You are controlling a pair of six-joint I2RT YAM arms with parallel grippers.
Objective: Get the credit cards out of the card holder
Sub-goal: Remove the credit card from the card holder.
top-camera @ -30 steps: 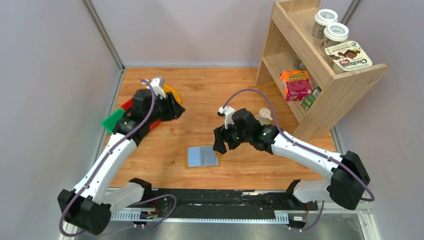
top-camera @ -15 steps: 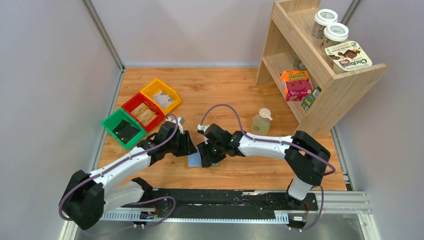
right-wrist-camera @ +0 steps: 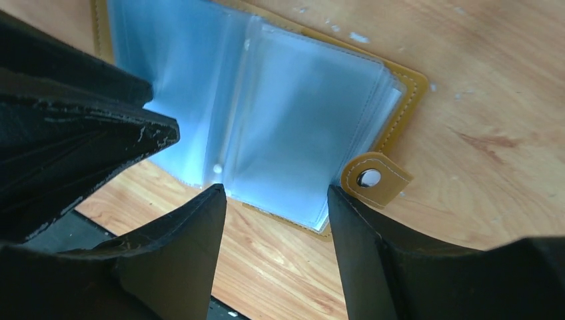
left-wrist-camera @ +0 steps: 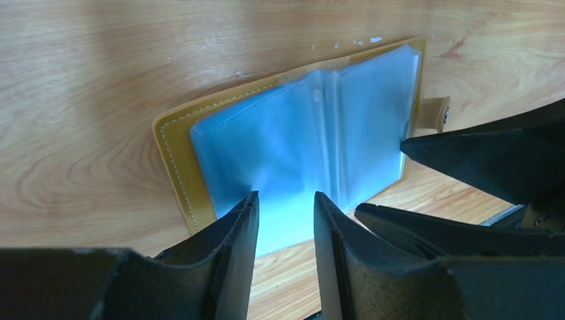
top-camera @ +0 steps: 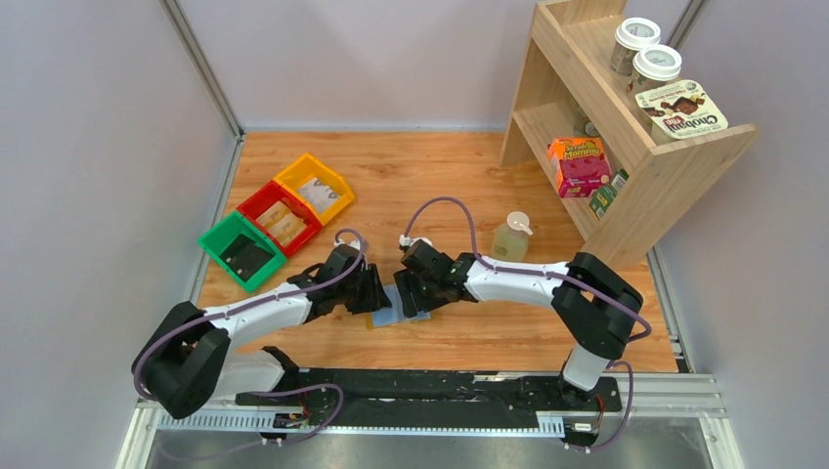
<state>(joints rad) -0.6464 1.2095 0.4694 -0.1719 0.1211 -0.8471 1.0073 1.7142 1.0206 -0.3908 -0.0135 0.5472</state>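
The card holder point(top-camera: 384, 316) lies opened flat on the wooden surface point(top-camera: 440, 176), near its front edge, mustard cover down and pale blue inside facing up. Both hands crowd over it, so the overhead view shows only a sliver of it between them.

The left hand point(top-camera: 374, 293) is over the card holder's left side. In its wrist view the hand point(left-wrist-camera: 285, 200) has its fingers a little apart above the holder's near edge, with nothing between them. Whether the tips touch the plastic is hard to say.

The right hand point(top-camera: 413, 291) is over the holder's right side. Its wrist view shows the hand point(right-wrist-camera: 274, 193) spread wide and empty, one finger just beside the snap tab point(right-wrist-camera: 371, 178).

The credit cards point(left-wrist-camera: 300, 140) sit inside the holder's clear sleeves, on either side of the middle fold. Separate cards cannot be told apart through the plastic.

Three coloured bins point(top-camera: 277, 220) stand well apart from the holder, beyond it to the left. A small bottle point(top-camera: 511, 237) stands beyond it to the right, with a wooden shelf point(top-camera: 626, 147) farther the same way.
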